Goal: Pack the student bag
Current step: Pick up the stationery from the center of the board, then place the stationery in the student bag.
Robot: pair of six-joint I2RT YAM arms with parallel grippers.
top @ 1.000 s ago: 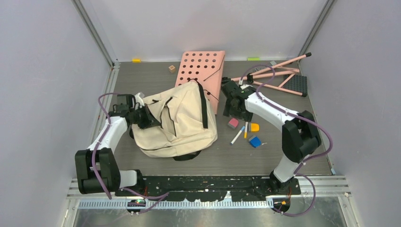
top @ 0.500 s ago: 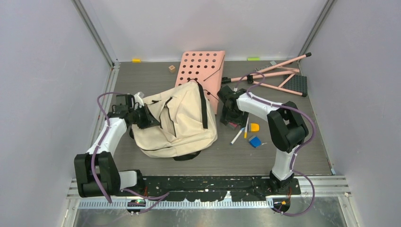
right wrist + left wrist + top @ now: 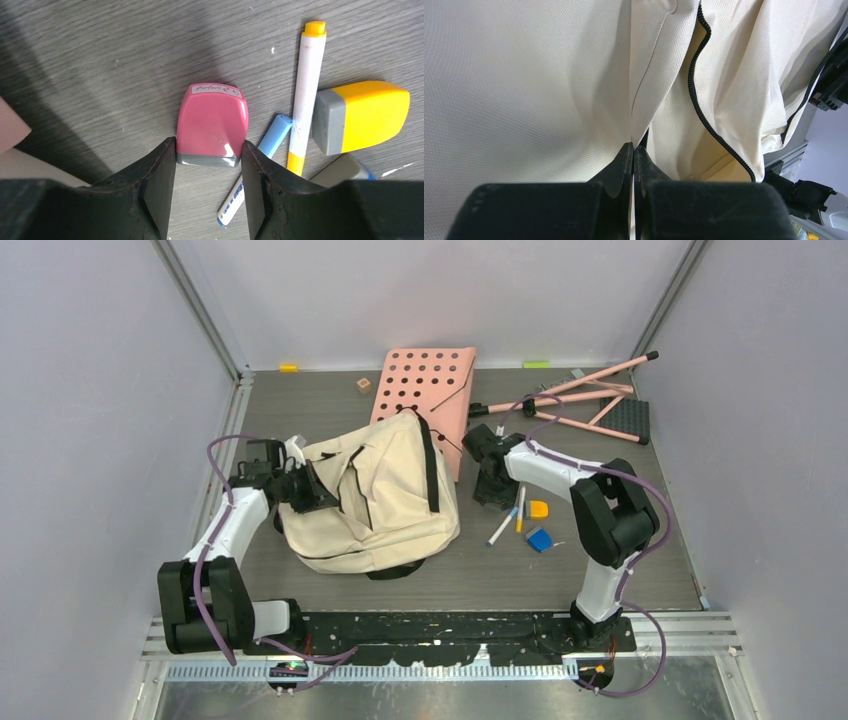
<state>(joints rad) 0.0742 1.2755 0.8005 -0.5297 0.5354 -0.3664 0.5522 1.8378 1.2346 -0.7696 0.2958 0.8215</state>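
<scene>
The cream student bag lies on its side left of the table's middle, its black zipper partly open; in the left wrist view its fabric fills the frame. My left gripper is at the bag's left edge, shut on a fold of fabric by the zipper. My right gripper is down on the table right of the bag. Its fingertips press both sides of a pink block with a grey base, which rests on the table.
Beside the pink block lie a white marker with yellow cap, a blue-capped marker, a yellow-and-grey block and a blue block. A pink perforated board and a folded pink stand lie at the back.
My right gripper has moved down from above the small items onto the pink block, which it now covers in the top view. The left arm and bag have not moved.
</scene>
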